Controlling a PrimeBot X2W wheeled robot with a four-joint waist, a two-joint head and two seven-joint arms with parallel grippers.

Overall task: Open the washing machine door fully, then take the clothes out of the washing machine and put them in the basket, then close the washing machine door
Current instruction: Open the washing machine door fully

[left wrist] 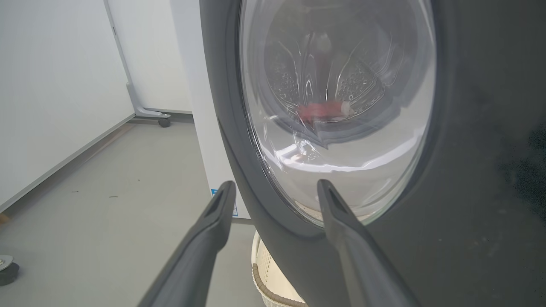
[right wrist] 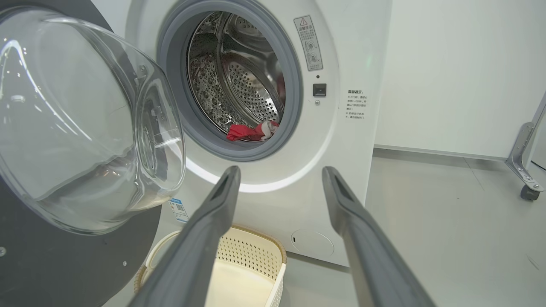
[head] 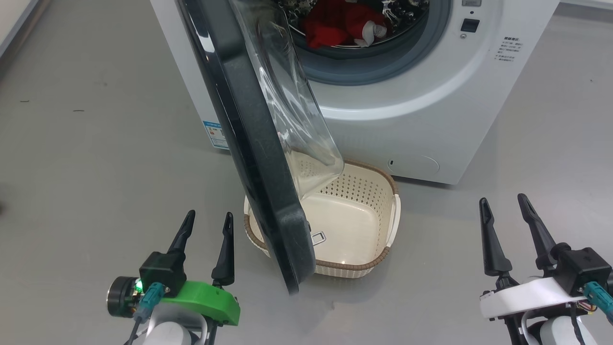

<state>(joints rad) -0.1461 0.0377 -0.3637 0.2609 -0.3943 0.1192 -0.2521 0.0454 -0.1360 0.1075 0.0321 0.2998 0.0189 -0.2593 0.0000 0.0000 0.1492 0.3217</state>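
The white washing machine (head: pixel 431 110) (right wrist: pixel 349 140) stands ahead with its round black door (head: pixel 249 153) (left wrist: pixel 469 192) (right wrist: pixel 55 256) swung partly open, its glass bowl (head: pixel 297 110) (right wrist: pixel 76 128) hanging over the basket. Red and white clothes (head: pixel 342 26) (right wrist: pixel 251 131) lie in the steel drum. The cream basket (head: pixel 357 218) (right wrist: pixel 251 273) (left wrist: pixel 273 277) sits on the floor under the door, nothing in it. My left gripper (head: pixel 207 221) (left wrist: pixel 275 187) is open, just left of the door's lower edge. My right gripper (head: pixel 504 201) (right wrist: pixel 279 172) is open, right of the basket, holding nothing.
Grey floor (head: pixel 96 158) spreads to both sides of the machine. A white wall panel on a wheeled foot (left wrist: pixel 153 113) stands at the far left, and another castor bracket (right wrist: pixel 527 179) at the far right.
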